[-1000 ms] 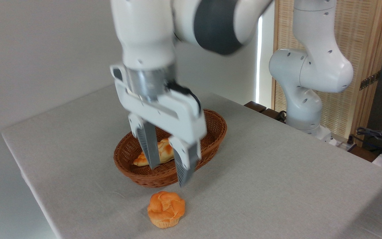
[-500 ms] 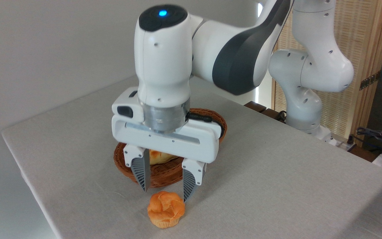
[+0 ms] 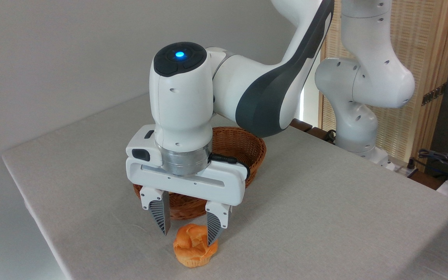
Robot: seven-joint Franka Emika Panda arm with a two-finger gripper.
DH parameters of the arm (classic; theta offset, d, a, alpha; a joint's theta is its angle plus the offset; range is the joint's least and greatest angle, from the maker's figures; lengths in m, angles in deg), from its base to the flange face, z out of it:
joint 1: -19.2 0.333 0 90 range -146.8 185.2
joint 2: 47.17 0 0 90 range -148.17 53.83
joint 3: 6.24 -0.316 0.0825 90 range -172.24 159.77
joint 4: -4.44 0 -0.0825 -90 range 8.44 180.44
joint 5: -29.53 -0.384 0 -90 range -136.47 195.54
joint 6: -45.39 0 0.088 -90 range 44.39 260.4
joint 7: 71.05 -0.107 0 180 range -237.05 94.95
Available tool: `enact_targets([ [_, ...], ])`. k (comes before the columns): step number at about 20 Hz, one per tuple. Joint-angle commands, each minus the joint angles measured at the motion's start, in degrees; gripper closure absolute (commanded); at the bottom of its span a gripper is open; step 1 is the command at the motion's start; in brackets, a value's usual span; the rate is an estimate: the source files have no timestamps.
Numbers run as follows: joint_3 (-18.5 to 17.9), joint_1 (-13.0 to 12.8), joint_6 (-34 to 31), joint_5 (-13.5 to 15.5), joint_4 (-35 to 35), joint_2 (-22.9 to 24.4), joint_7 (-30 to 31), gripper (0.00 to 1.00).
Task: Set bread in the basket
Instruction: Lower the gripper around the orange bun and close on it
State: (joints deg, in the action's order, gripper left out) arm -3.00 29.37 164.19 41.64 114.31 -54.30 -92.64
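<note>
The bread (image 3: 193, 249) is a small round orange-golden bun with a cracked top, sitting on the grey table. My gripper (image 3: 188, 238) hangs directly over it, open, with its ridged fingers pointing down. My left fingertip overlaps the bun's top and the right one stands just beside the bun; whether they touch it I cannot tell. The brown woven basket (image 3: 253, 147) sits right behind the gripper, partly hidden by the hand and wrist.
The table's left edge in the picture runs well away from the bun. The arm's white base column (image 3: 358, 112) stands at the back right, with cables (image 3: 441, 159) and a wooden screen (image 3: 422, 46) behind it.
My gripper has come down and forward from over the basket to straddle the bun, its fingers still apart. The hand now hides part of the basket's inside.
</note>
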Motion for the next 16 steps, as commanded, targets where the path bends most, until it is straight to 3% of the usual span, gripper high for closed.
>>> enact_targets([
  [1,-0.2,-0.2,0.9,-0.4,0.8,0.0,0.1,0.01],
  [5,0.7,-0.4,0.4,-4.7,1.1,-0.7,0.2,0.2],
  [9,1.0,-0.4,0.3,-4.9,1.0,-0.8,0.2,0.64],
  [10,0.9,-0.4,0.3,-4.9,1.0,-0.8,0.3,0.65],
  [12,0.9,-0.4,0.3,-4.9,1.0,-0.8,0.2,0.78],
  [16,1.0,-0.4,0.3,-4.8,1.0,-0.8,0.3,0.81],
])
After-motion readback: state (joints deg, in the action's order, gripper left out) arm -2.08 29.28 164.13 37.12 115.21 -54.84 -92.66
